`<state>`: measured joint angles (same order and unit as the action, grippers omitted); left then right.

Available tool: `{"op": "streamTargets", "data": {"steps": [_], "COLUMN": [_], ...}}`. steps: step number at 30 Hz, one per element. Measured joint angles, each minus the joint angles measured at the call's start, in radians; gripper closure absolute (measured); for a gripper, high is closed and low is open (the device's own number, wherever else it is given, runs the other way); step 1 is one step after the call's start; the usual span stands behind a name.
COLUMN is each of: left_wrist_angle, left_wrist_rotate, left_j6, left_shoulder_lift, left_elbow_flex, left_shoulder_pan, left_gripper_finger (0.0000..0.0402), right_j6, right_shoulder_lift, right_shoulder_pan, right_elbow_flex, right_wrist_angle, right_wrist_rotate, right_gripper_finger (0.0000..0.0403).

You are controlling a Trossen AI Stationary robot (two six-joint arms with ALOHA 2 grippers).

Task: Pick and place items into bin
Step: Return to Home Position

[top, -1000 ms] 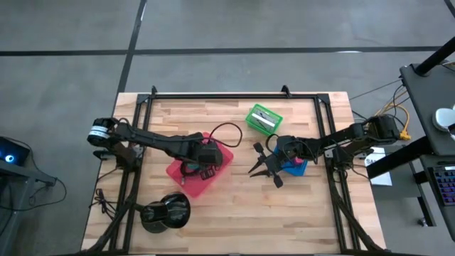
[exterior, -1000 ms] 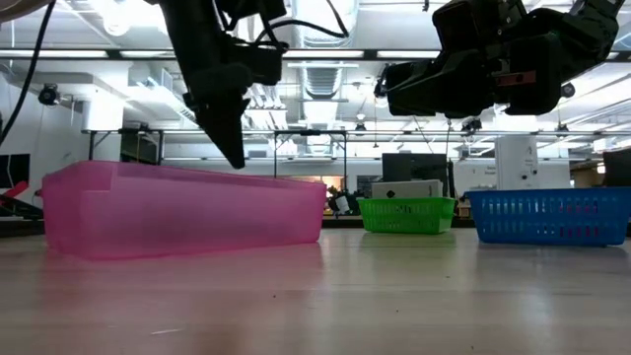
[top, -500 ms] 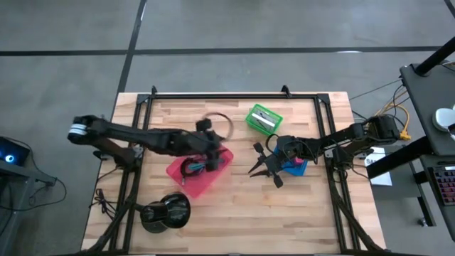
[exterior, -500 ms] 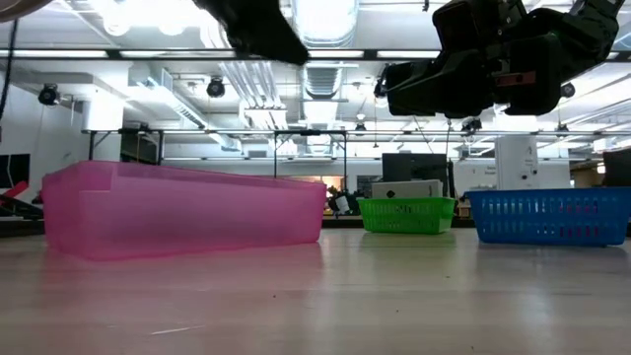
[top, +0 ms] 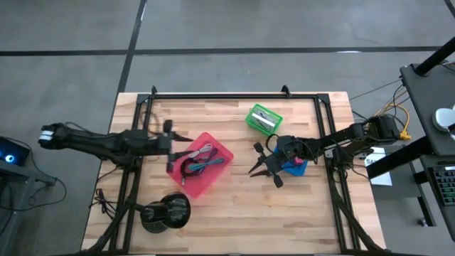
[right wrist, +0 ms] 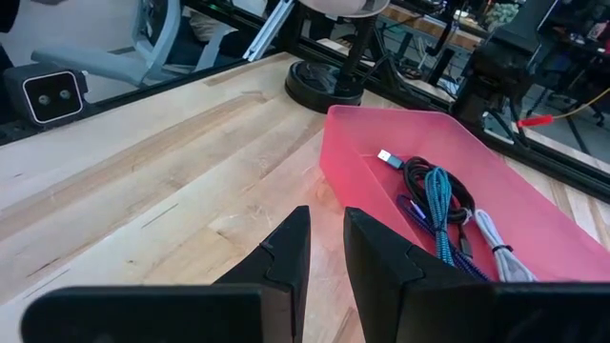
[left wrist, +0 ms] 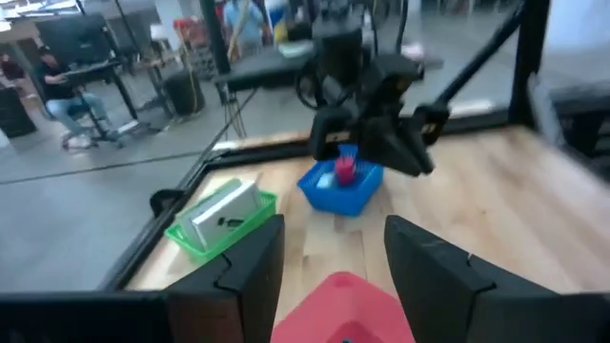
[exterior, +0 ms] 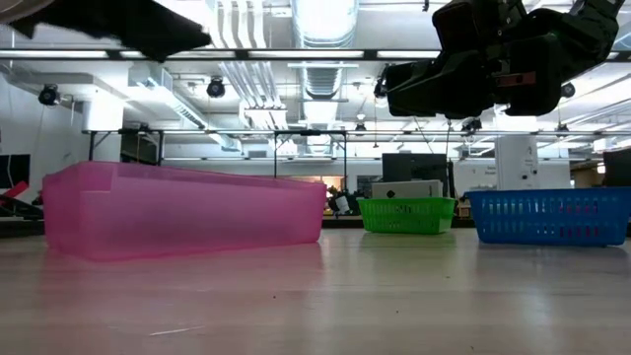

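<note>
The pink bin [top: 213, 171] lies at table centre-left and holds black, teal, purple and whitish cords [right wrist: 440, 205]. My left gripper [top: 173, 139] hovers open beside the bin's left end, holding nothing; its wrist view shows the open fingers [left wrist: 334, 257] above a corner of the bin [left wrist: 343, 305]. My right gripper [top: 261, 174] hangs open above the bare wood right of the bin, pointing toward it [right wrist: 326, 229]. A blue basket [top: 293, 167] with a red item [left wrist: 344, 170] sits under the right wrist. A green basket [top: 264, 119] holds a whitish box [left wrist: 224, 214].
A large black round object [top: 165, 211] stands near the table's near-left corner, close to the pink bin's near end. A black metal frame [top: 234, 94] runs along the table's far edge and both sides. Bare wood lies between the pink bin and my right gripper.
My left arm has risen out of the pink bin and drawn back toward the table's left edge; its gripper now stands beside the bin's left end. The cords in the bin, covered by the gripper before, are now in plain sight. My right arm has kept still.
</note>
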<state>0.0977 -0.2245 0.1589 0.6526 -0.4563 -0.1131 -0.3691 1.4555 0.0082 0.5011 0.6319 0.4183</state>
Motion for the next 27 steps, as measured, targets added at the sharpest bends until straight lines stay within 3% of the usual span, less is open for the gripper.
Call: {"op": "streamTargets", "data": {"steps": [7,18,24,27], "left_wrist_angle": [0.107,0.046,-0.019,-0.034], "left_wrist_rotate": [0.1,0.063,0.024,0.021], "left_j6": [-0.093,-0.022,-0.041,-0.047], "left_shoulder_lift": [-0.268,-0.608,-0.62,-0.621], "left_elbow_flex": [0.219,0.447,0.447,0.448], "left_shoulder_pan": [-0.001,0.0,0.0,0.0], "left_gripper_finger": [0.0235,0.0235,0.0235,0.0235], "right_j6": [0.002,0.002,0.004,0.096], "right_shoulder_lift": [0.001,0.001,0.002,-0.001], "right_shoulder_pan": [0.0,0.0,0.0,0.0], "right_elbow_flex": [0.0,0.0,0.0,0.0], "right_wrist_angle": [0.0,0.0,0.01,0.064], "right_wrist_rotate": [0.0,0.0,-0.003,-0.043], "right_gripper_finger": [0.0346,0.0346,0.0346,0.0346]}}
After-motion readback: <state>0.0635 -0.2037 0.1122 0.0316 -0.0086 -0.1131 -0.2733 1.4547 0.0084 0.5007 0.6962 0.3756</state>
